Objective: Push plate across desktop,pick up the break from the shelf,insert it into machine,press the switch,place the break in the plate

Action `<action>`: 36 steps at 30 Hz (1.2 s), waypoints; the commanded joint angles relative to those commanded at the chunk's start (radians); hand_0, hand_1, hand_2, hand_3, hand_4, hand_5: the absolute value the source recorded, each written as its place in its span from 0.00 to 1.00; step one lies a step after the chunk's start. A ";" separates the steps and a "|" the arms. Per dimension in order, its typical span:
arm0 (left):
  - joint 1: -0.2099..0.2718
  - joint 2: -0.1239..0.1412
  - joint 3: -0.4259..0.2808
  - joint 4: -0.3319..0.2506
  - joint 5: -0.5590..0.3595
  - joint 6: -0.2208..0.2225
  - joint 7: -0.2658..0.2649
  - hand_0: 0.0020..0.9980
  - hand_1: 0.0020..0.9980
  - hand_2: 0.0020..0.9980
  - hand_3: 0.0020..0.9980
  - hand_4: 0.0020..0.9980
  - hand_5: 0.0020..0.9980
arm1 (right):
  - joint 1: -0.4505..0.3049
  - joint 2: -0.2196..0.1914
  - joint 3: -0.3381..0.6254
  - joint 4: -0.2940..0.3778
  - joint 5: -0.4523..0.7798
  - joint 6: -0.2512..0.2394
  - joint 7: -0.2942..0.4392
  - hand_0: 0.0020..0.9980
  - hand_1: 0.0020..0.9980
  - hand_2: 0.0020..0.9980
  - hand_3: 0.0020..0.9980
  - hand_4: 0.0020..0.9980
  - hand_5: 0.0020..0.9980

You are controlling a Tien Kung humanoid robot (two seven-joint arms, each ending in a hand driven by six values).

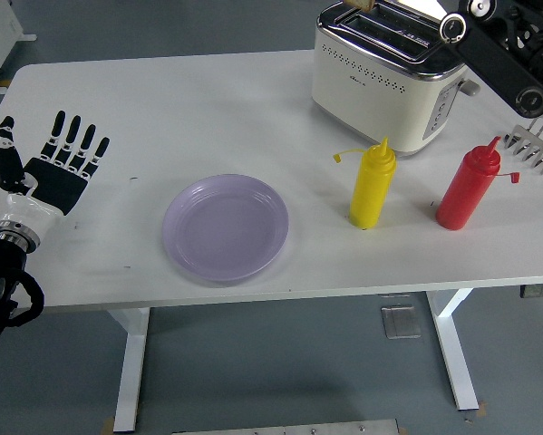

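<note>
Head view: one toaster [384, 77], cream-bodied with a chromed top, two long slots, a row of small perforations along its near face and a lever on its right end, standing at the far right of the white table [189, 109]; only a small tan edge of one bread slice [363, 5] shows at the picture's top, sitting low in the rear slot; one round plate [225, 227], pale lilac with a shallow raised rim, lying bare on the near half of the table, well apart to the right of the left hand [52, 166] and on the near-left side of the toaster; two squeeze bottles, both upright with pointed nozzles and loose tethered caps, one yellow bottle [373, 184] just in front of the toaster and one red bottle [468, 188] to its right, the two near each other but not touching; one metal rack [536, 145], partly cut off by the right edge, beside the red bottle; left hand, black-and-white, raised above the table near its left edge, all five fingers spread and holding nothing; right arm [502, 50] reaching in from the upper right corner above the toaster's right end, its hand lying outside the picture, so its state cannot be told.
</note>
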 joint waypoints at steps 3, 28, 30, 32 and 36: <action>0.000 -0.001 -0.002 0.000 0.001 0.000 0.000 0.78 0.68 0.62 0.63 0.76 1.00 | -0.010 -0.012 -0.012 0.076 0.052 0.027 -0.023 0.35 0.42 0.37 0.47 0.34 0.00; 0.002 -0.001 0.002 0.004 0.000 -0.001 -0.001 0.78 0.68 0.62 0.63 0.76 1.00 | -0.084 0.045 -0.175 0.385 0.515 0.130 -0.170 0.33 0.42 0.37 0.47 0.36 0.00; 0.004 -0.001 0.000 0.004 0.000 -0.001 -0.001 0.78 0.68 0.62 0.63 0.76 1.00 | -0.089 0.052 -0.195 0.380 0.533 0.131 -0.163 0.32 0.41 0.36 0.46 0.38 0.00; 0.004 -0.001 -0.001 0.004 -0.001 -0.001 0.000 0.78 0.68 0.62 0.63 0.76 1.00 | -0.095 0.059 -0.214 0.375 0.551 0.133 -0.155 0.32 0.41 0.36 0.46 0.38 0.00; 0.004 -0.001 -0.001 0.003 -0.001 -0.001 0.000 0.78 0.68 0.62 0.63 0.76 1.00 | -0.102 0.074 -0.259 0.357 0.591 0.134 -0.126 0.32 0.41 0.36 0.44 0.40 0.00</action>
